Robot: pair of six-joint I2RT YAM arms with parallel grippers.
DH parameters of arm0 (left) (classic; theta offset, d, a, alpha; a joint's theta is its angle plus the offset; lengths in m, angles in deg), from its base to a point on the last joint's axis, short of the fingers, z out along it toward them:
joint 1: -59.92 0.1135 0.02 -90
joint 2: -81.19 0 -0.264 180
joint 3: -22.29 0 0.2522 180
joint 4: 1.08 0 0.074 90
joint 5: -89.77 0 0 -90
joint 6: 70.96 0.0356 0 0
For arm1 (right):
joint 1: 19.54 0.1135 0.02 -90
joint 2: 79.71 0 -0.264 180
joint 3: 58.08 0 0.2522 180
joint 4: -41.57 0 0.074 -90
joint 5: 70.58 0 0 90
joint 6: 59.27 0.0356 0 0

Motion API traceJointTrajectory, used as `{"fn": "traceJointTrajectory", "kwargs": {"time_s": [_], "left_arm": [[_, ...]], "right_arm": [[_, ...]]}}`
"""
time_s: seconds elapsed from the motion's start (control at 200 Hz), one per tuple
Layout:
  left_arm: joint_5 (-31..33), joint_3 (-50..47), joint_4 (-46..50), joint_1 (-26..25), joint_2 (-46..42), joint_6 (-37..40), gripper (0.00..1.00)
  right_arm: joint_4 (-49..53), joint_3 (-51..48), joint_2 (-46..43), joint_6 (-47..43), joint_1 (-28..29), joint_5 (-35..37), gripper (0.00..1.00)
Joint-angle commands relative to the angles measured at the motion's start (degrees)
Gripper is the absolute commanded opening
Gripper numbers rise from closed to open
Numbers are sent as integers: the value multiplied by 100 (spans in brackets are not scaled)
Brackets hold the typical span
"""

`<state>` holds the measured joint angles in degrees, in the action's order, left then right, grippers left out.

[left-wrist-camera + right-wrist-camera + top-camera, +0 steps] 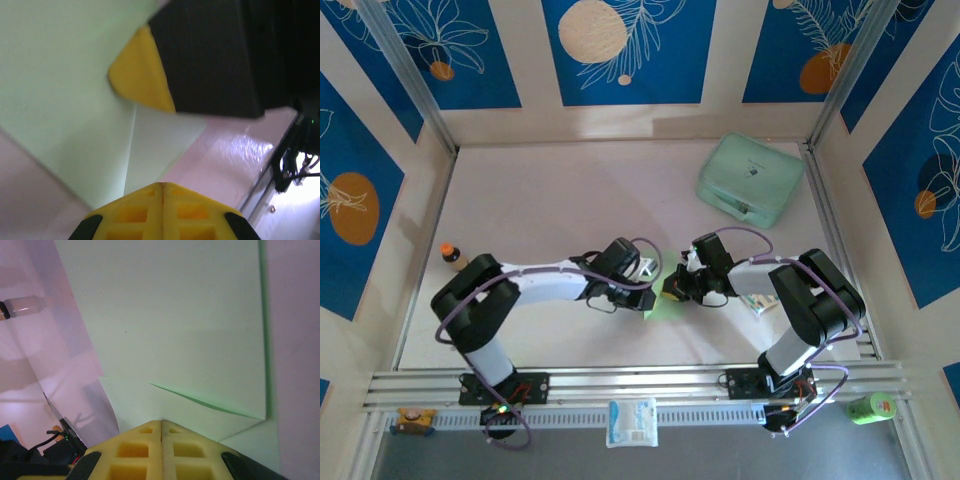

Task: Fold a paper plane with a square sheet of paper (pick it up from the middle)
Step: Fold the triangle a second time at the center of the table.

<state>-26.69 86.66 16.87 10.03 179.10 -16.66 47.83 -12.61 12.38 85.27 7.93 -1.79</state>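
the thin, light-green square sheet of paper [661,306] lies on the pale table [540,200], in the middle of the near edge, between the two arms and just under their wrists. the left gripper [162,186] has its yellow ribbed fingers pressed together. it sits low over the table, and whether it bears on the paper i cannot tell. the right gripper [161,422] is fully closed with no paper in its grip, low over the sheet. in the left wrist view its yellow tip sits at the spot where a crease begins.

as for progress, the sheet already carries folds. the left wrist view shows one straight crease running from that tip toward the near corner, and the right wrist view shows a folded-over flap with a slanted edge. it does not read as a narrow pointed dart, so i judge the early folds are in and the narrowing folds and wings remain. the thick mint-green rounded case [750,180] sits well apart at the far right.
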Motion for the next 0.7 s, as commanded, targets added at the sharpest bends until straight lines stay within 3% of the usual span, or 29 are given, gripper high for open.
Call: {"fn": "traceJointTrajectory", "kwargs": {"time_s": [0.0, 0.395, 0.695], "left_arm": [[271, 160, 33, 5, 310, -11, 0], [374, -885, -568, -25, 431, -522, 0], [396, -808, -493, -35, 437, -491, 0]], "right_arm": [[452, -148, 101, 60, -57, 285, 0], [463, 157, -379, -263, -76, -14, 2], [254, 117, -130, -250, 479, -181, 2]]}}
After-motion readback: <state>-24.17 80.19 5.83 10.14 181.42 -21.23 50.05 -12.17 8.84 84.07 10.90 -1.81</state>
